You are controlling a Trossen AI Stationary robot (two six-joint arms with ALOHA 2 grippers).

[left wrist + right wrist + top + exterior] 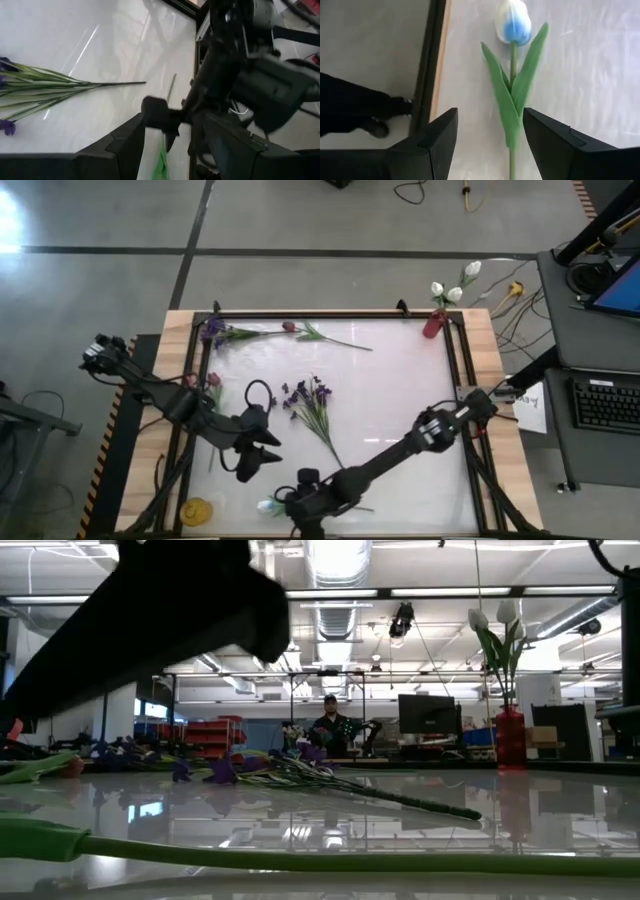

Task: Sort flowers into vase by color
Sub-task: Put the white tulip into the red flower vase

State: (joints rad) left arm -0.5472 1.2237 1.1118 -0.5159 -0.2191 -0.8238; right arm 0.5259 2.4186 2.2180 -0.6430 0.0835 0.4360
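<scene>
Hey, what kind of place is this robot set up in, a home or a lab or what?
Probably a robotics lab or large workshop, not a home. The low view shows an open industrial ceiling with exposed ducts, red storage bins and a monitor behind the table. From above there is a concrete floor and a keyboard on a side desk.

- White table (400, 380) with a wooden rim.
- Purple spray (312, 402) lies near centre.
- Mixed stems (270, 333) at eleven o'clock.
- White tulip (268, 505) at six.
- Red vase (433, 324) at one.
</scene>
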